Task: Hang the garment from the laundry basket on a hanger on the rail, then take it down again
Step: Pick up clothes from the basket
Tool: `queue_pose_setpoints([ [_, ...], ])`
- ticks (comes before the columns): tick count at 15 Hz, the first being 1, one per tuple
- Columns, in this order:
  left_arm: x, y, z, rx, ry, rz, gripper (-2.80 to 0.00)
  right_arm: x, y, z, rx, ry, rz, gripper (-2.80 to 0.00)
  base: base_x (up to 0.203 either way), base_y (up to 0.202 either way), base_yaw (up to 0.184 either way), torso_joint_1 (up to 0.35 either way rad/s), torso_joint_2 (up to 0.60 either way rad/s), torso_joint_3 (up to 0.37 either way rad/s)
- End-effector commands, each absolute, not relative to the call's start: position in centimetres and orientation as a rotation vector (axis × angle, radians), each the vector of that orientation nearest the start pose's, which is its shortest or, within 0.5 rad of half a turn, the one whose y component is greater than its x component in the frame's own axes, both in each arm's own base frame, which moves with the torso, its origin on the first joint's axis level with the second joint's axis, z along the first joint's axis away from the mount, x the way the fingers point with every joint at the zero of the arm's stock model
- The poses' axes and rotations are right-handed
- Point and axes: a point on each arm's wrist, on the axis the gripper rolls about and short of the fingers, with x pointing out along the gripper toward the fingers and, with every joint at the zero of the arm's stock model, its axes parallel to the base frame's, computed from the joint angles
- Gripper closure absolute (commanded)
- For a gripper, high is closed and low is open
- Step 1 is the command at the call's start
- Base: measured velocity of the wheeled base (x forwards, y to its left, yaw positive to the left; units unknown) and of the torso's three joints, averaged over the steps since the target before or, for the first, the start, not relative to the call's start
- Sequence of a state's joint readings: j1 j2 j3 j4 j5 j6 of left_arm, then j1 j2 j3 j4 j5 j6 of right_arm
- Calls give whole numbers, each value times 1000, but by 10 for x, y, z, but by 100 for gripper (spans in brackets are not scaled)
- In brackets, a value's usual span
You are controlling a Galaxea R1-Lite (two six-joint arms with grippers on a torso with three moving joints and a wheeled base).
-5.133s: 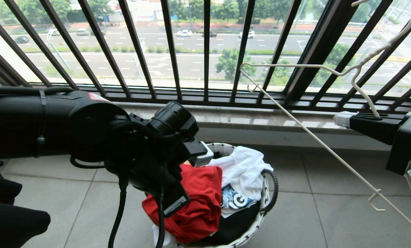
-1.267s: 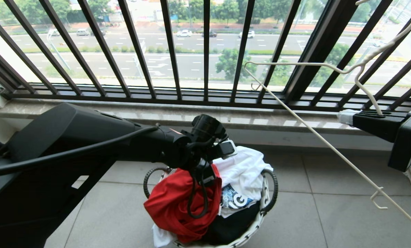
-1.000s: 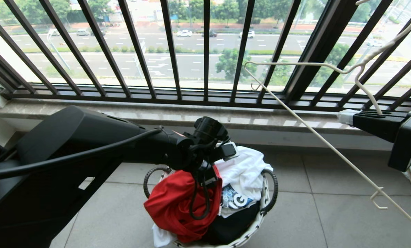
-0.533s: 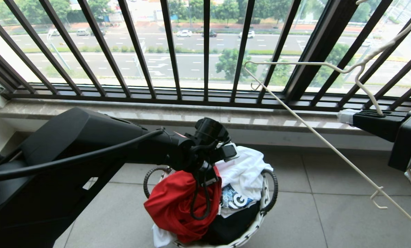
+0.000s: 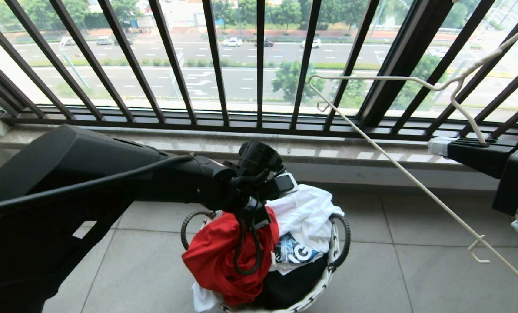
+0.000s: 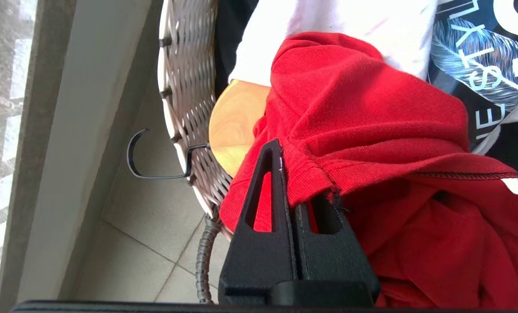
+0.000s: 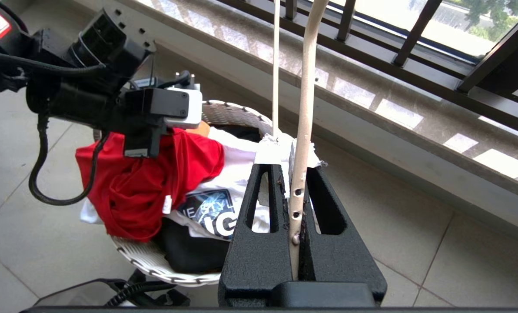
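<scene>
The red garment (image 5: 215,256) lies bunched over the near-left rim of the round laundry basket (image 5: 328,278) on the tiled floor. My left gripper (image 6: 290,182) points down into it, shut on a ribbed edge of the red garment (image 6: 363,113); one fingertip is under the cloth. Seen from the right wrist, the left gripper (image 7: 139,143) sits on top of the garment (image 7: 128,191) in the basket (image 7: 141,261). My right gripper (image 5: 437,147) hangs at the right, shut on the thin whitish wire hanger (image 5: 398,167), which it holds tilted in the air. The rail is out of view.
A white printed T-shirt (image 5: 304,213) and a black garment also fill the basket. A light wooden hanger (image 6: 233,121) with a black hook (image 6: 133,156) sticks out of it. The dark barred window railing (image 5: 259,65) and stone sill (image 5: 328,152) run behind.
My left arm stretched out and came down to the basket, and its open jaws have closed on the red garment's edge. The right arm and hanger have stayed put.
</scene>
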State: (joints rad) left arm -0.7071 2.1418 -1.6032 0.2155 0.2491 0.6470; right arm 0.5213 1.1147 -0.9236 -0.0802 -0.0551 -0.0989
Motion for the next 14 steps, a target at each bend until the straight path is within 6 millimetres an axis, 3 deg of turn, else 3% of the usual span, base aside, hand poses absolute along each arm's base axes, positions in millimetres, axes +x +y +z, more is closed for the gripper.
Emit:
queue_pose_setpoints([
  [1, 311, -255, 199, 873, 457, -608, 0, 135, 76, 299, -129, 82, 471, 0, 0, 0, 0, 0, 0, 0],
  [3, 299, -247, 218, 725, 458, -564, 0, 134, 76, 299, -129, 81, 471, 0, 0, 0, 0, 0, 0, 0],
  [9, 252, -218, 244, 371, 504, -490, 0, 137, 77, 298, -132, 91, 474, 0, 0, 0, 0, 0, 0, 0],
  [14, 255, -214, 259, 276, 473, -448, 0, 146, 83, 292, -136, 124, 481, 0, 0, 0, 0, 0, 0, 0],
])
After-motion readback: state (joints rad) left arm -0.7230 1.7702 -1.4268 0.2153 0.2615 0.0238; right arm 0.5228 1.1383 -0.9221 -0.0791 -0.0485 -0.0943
